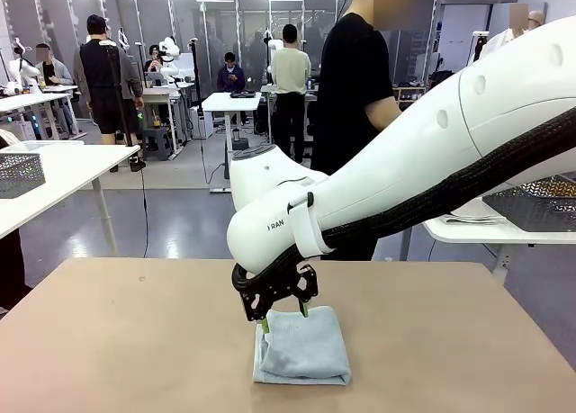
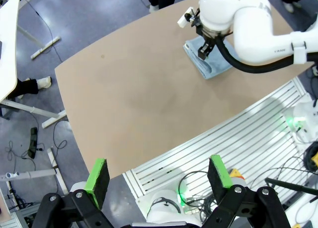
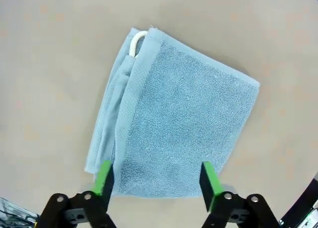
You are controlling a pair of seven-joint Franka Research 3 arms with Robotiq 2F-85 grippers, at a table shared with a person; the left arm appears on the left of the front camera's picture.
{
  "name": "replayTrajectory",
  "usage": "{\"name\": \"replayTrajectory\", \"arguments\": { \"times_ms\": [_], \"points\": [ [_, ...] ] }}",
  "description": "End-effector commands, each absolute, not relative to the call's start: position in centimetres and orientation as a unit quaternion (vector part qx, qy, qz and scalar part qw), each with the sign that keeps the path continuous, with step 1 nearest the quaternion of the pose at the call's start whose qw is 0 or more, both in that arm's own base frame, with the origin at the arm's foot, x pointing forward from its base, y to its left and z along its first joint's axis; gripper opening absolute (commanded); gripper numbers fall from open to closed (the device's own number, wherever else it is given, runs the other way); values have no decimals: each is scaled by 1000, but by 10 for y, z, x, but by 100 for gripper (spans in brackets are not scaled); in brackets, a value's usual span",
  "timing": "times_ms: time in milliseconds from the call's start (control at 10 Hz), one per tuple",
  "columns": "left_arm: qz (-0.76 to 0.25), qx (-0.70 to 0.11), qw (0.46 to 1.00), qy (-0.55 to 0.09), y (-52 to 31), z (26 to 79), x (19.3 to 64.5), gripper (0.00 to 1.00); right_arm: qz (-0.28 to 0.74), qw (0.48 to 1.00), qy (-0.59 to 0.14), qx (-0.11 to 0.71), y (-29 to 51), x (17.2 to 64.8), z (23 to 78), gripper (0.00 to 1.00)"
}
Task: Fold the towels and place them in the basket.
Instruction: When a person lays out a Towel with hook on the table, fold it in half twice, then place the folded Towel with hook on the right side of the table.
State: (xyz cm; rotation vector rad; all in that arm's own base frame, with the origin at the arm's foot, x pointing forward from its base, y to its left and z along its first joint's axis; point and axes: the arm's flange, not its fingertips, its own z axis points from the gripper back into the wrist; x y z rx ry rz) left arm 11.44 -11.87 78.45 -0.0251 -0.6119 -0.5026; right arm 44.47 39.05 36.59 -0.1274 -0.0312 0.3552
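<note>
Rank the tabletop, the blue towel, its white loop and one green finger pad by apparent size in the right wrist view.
1. tabletop
2. blue towel, folded
3. green finger pad and white loop: roughly alike here. The pad sits nearer the camera, so I leave them unranked.

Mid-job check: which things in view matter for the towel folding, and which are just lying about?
Job: folded pale blue-grey terry towel; open right gripper over it; probably the dark grey lattice plastic basket on the right-hand white table.
Lying about: similar dark grey mesh basket on the left-hand white table.
</note>
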Motion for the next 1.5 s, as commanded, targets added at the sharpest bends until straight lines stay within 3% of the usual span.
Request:
{"name": "replayTrajectory", "arguments": {
  "times_ms": [0,1400],
  "points": [
    [-251,-12,919,-305,-120,787,106,100,160,985,-19,-55,389,441,366,100],
    [-251,-12,919,-305,-120,787,106,100,173,983,-14,-60,390,446,366,100]
  ]
}}
